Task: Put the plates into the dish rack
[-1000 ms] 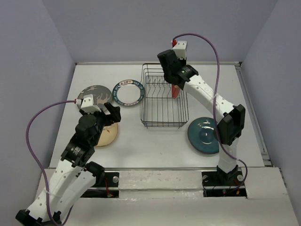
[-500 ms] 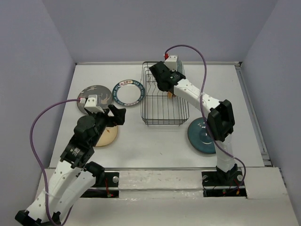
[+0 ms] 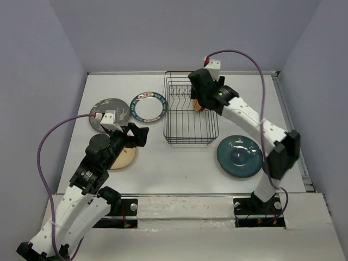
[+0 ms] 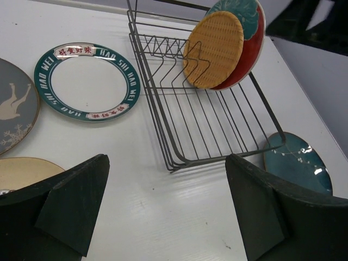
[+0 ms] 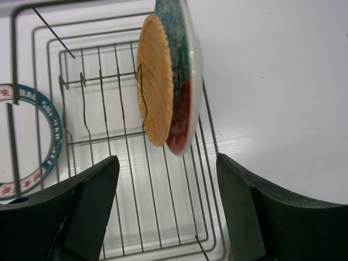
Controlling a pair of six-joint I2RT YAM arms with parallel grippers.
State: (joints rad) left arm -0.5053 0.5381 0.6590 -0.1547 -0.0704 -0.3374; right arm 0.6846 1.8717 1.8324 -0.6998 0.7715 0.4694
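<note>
Right gripper [image 5: 166,163], open, hovers over two racked plates; woven orange-brown plate [image 5: 154,81] leans on the teal-and-red plate [image 5: 181,109], both upright in the dish rack [image 5: 109,140]; left gripper [image 4: 166,160] open.

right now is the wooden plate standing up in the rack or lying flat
Standing up. The wooden plate rests on edge among the tines of the dish rack, close beside the teal-and-red plate, which is also on edge.

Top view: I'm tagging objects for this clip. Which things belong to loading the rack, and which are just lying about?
Belong to the job: dish rack; woven plate and teal-and-red plate, both standing in it; white teal-rimmed plate, grey plate, tan plate, dark teal plate, flat on the table.
Not the job: only the purple cables.
</note>
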